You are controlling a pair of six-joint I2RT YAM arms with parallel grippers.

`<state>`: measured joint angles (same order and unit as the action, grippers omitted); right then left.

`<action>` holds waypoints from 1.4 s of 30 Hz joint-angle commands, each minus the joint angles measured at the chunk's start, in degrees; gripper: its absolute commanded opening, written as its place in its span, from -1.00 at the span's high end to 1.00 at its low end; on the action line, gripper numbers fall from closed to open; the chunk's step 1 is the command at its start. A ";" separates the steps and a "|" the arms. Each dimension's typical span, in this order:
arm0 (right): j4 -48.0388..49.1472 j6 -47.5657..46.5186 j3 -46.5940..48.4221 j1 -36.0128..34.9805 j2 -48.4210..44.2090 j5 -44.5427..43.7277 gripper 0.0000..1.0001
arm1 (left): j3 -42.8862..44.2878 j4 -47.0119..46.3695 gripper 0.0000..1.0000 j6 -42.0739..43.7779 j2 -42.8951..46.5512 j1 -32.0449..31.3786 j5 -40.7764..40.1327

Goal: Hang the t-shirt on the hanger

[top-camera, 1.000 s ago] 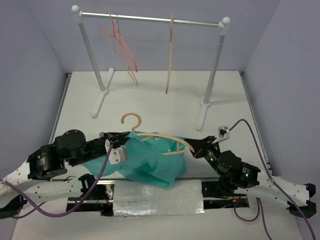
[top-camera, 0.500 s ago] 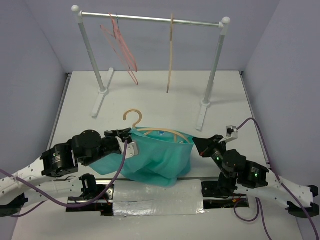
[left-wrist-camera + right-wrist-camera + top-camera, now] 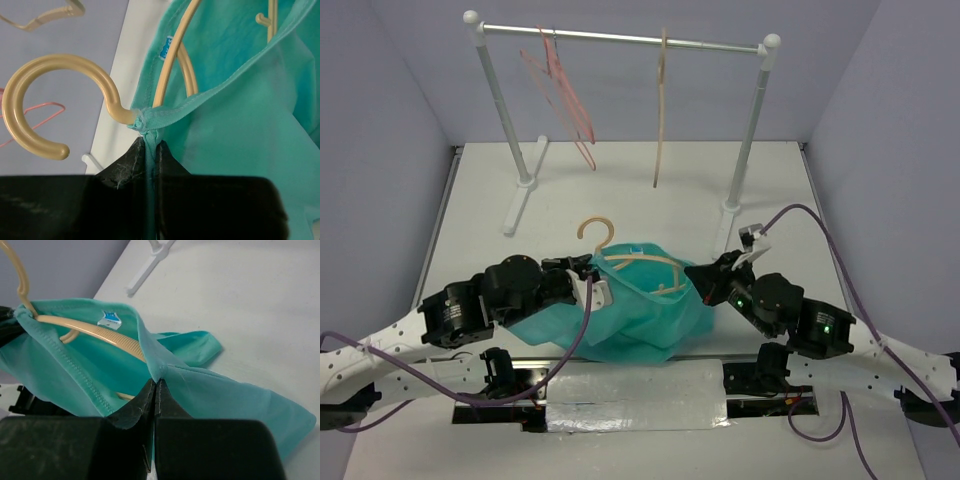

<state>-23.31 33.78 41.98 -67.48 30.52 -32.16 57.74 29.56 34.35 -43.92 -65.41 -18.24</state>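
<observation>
The teal t-shirt (image 3: 638,305) is held bunched above the table over the cream hanger (image 3: 642,264), whose hook (image 3: 595,230) sticks out at the far left. My left gripper (image 3: 595,272) is shut on the shirt's edge right beside the hook (image 3: 35,100); the cloth (image 3: 240,115) is pinched between its fingers. My right gripper (image 3: 698,272) is shut on the shirt's right edge (image 3: 210,385). A hanger arm (image 3: 95,332) shows inside the shirt opening. The hanger's lower part is hidden by cloth.
A clothes rail (image 3: 620,38) on two white posts stands at the back, with thin pink hangers (image 3: 560,95) and a tan hanger (image 3: 661,105) on it. Its feet (image 3: 725,230) rest on the table behind the shirt. Purple cables trail from both arms.
Both grippers have moved away from me with the shirt, pulling its opening further over the hanger. The right gripper has shifted up; the hook has moved slightly farther back.
</observation>
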 commanded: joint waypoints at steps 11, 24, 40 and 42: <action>6.88 -10.75 8.38 -3.70 7.89 17.83 1.00 | 1.67 -3.90 1.00 -3.67 -2.65 0.10 24.03; 9.33 -18.40 9.09 -7.66 9.13 29.88 0.41 | -2.45 -5.66 1.00 -4.11 4.80 0.10 36.06; 18.47 -23.32 13.13 -7.66 13.15 35.50 -0.28 | -4.21 -6.45 1.00 -4.82 8.24 0.10 43.38; 20.84 -23.06 13.57 -7.66 15.70 35.33 -0.30 | -4.38 -6.62 1.00 -4.82 8.24 0.10 43.73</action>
<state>-8.49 11.90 53.06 -74.83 43.40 1.48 52.93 28.27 31.00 -35.92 -65.17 22.20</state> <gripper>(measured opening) 0.648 0.181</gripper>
